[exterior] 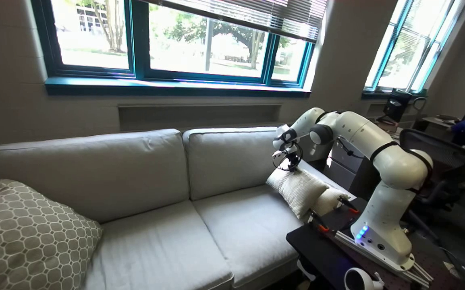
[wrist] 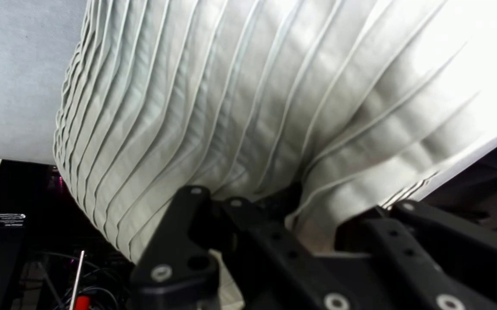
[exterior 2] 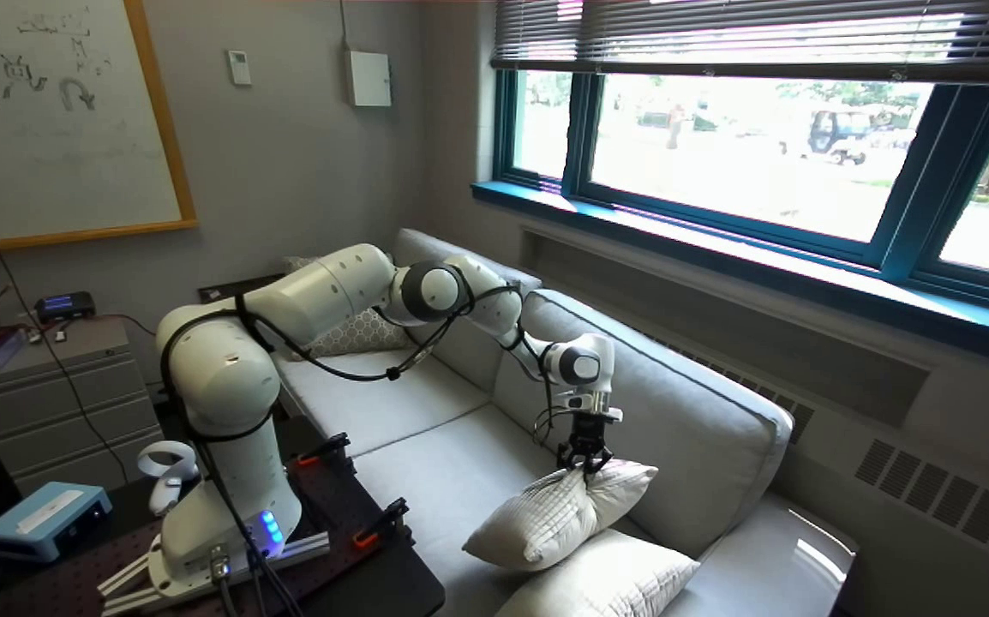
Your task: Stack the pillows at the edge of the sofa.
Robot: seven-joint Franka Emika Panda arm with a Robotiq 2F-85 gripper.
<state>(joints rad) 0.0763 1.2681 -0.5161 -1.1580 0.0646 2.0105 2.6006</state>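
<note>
Upper pillow (exterior 2: 524, 524) pinched in gripper (exterior 2: 584, 468)

Tilted, directly under gripper; lower pillow (exterior 2: 604, 580) just below, contact b/w them unclear. Sofa (exterior: 240, 219) beneath, its back cushion (exterior 2: 683, 446) close beside gripper. Counter (exterior 2: 392, 578) w/ clamps (exterior 2: 381, 524) farther off; patterned cushion (exterior: 31, 237) well apart, opp. sofa end.

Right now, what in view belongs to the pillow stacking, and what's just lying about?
Job:
gripper
held pillow, pinched in it
loose pillow
sofa

Just lying about:
patterned cushion
blue box
office chair
</note>
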